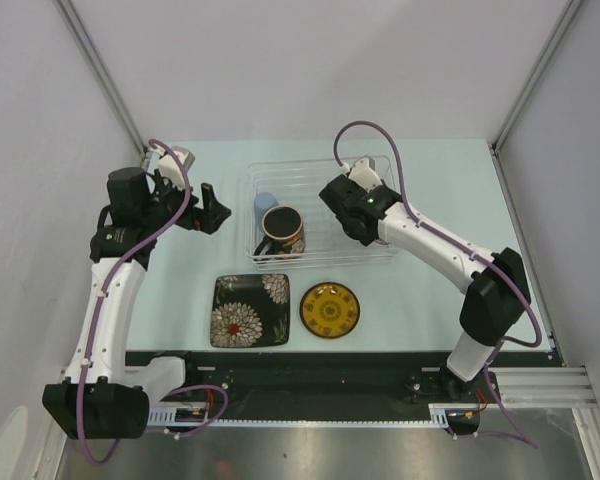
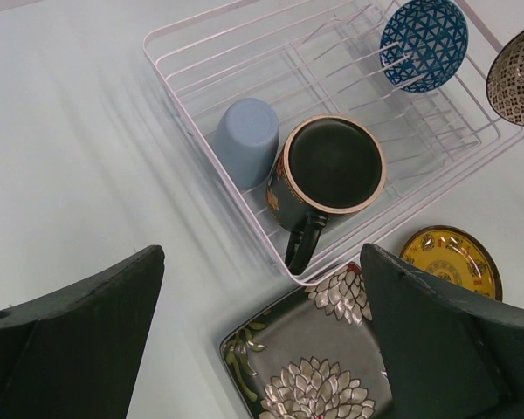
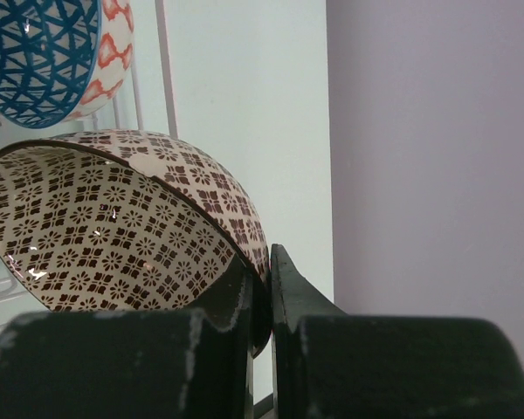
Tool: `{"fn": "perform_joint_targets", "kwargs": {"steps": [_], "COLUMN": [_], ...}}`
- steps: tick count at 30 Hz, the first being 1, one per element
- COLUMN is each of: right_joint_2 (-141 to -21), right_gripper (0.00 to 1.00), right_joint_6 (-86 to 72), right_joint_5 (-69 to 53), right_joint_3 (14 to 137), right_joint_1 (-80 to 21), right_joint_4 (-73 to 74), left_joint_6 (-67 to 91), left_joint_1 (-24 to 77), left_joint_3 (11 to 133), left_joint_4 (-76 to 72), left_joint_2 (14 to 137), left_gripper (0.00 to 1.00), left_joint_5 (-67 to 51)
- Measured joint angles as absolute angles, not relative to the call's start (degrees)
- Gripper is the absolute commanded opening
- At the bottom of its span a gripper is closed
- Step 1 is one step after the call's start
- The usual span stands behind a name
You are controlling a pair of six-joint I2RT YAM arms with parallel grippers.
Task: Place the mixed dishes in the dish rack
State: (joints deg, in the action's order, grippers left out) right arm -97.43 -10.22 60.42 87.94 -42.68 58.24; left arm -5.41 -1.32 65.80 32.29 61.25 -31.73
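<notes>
From above, the dish rack (image 1: 370, 258) sits at the far middle of the tabletop (image 1: 440, 180), with the pale blue cup (image 1: 265, 204) and the dark mug (image 1: 283, 231) at its left end. The black square plate (image 1: 250, 310) and the yellow saucer (image 1: 329, 309) lie just near of it, not yet loaded. The right gripper (image 1: 342, 212) hangs over the rack's right half and hides what it carries. The left gripper (image 1: 213, 210) is left of the rack.

The left wrist view shows its own jaws wide apart and empty. It also shows what the top view hides: the blue patterned bowl (image 2: 424, 39) on edge in the slots, with the brownish bowl (image 2: 517, 74) beside it.

The right wrist view settles the grip: the jaws are clamped on that bowl's rim. The bowl is being placed; it likely needs lowering into a slot, then release
</notes>
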Motion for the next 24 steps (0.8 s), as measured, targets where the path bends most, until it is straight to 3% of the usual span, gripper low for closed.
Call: {"fn": "perform_joint_targets", "kwargs": {"steps": [24], "right_joint_2": [-106.43], "right_gripper": [0.00], "right_joint_6": [-7.84], "right_joint_5": [62.35], "right_joint_3": [85.49], "right_joint_1": [-40.99], "right_joint_4": [53.32], "left_joint_6": [-5.45], "left_joint_1": [-2.81], "left_joint_3": [65.67], "left_joint_4": [32.29], "left_joint_2": [60.12], "left_gripper": [1.00], "left_joint_5": [-31.79]}}
